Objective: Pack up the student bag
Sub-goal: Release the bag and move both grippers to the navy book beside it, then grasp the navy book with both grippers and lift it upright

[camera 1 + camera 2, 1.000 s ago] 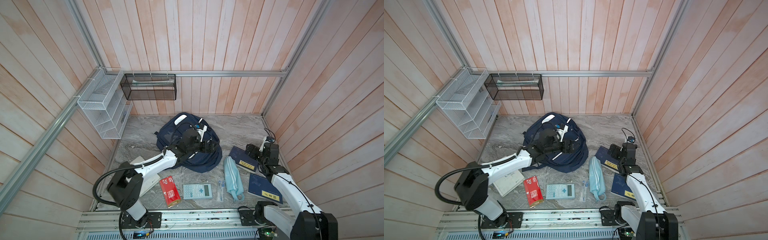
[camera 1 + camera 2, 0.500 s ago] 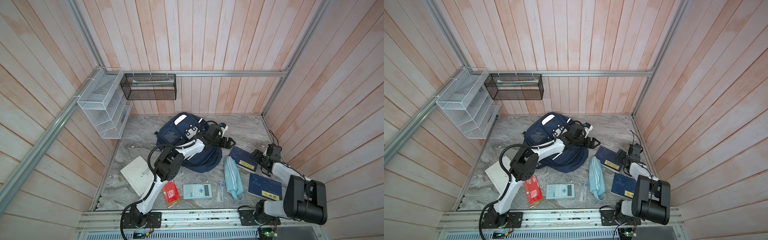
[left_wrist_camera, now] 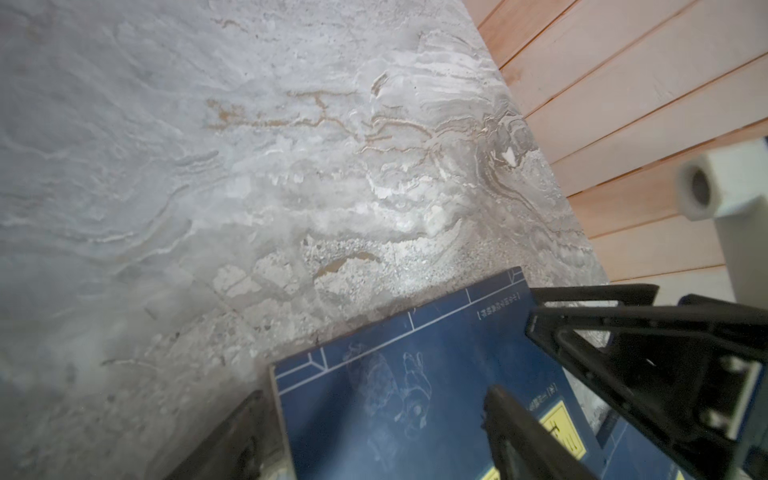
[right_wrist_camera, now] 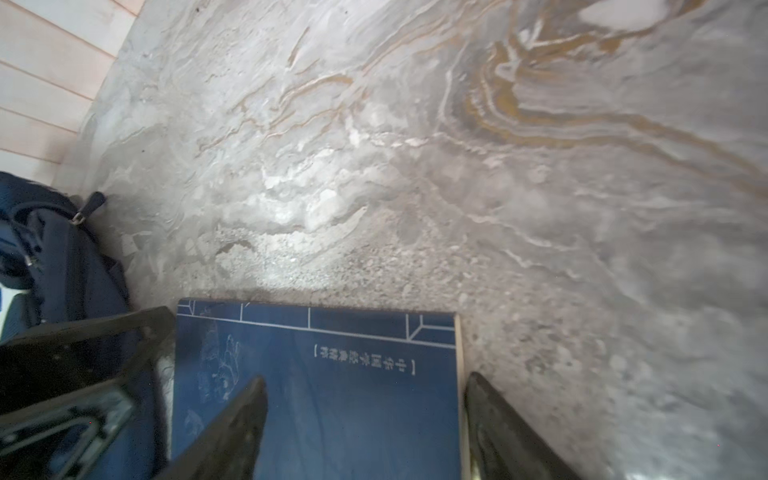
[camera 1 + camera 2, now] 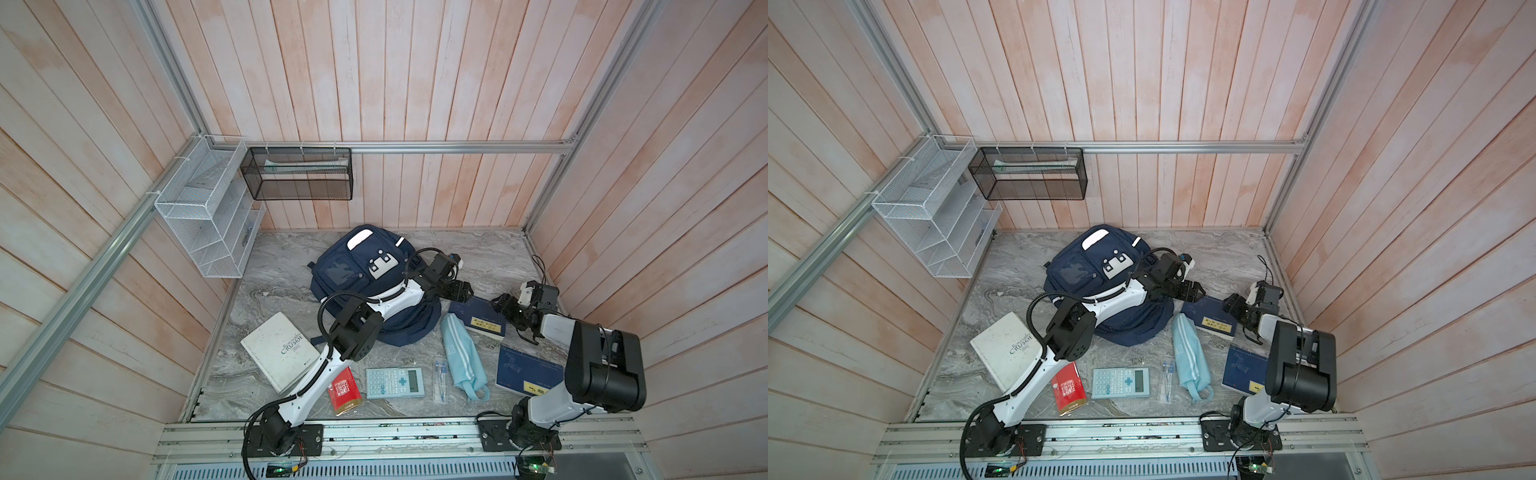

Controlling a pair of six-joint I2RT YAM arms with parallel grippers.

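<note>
Navy fabric first: the bag (image 5: 357,274) lies flat on the marble table (image 5: 282,291), towards the back wall and a little left of middle, with its front pockets facing up. Both top views show it like that (image 5: 1084,278).

The left arm stretches across the bag's near right part. The left gripper (image 5: 467,291) sits just past the bag's right edge, at the far end of a blue book (image 5: 482,322). The right gripper (image 5: 500,306) comes at the same book from the other side, so the two are near each other.

In the left wrist view the left gripper (image 3: 374,392) has its jaws well apart, one finger beside the book's (image 3: 395,415) edge and the other over the cover. The right gripper (image 4: 365,378) stands the same way in its own wrist view, astride the opposite edge of the book (image 4: 332,395). Neither has hold of anything that I can see, and I cannot tell whether the fingers touch the book.

Nearer the front lie a pouch (image 5: 461,357), a second blue book (image 5: 528,372), a calculator (image 5: 395,382), a red book (image 5: 344,390) and a white book (image 5: 282,351).
</note>
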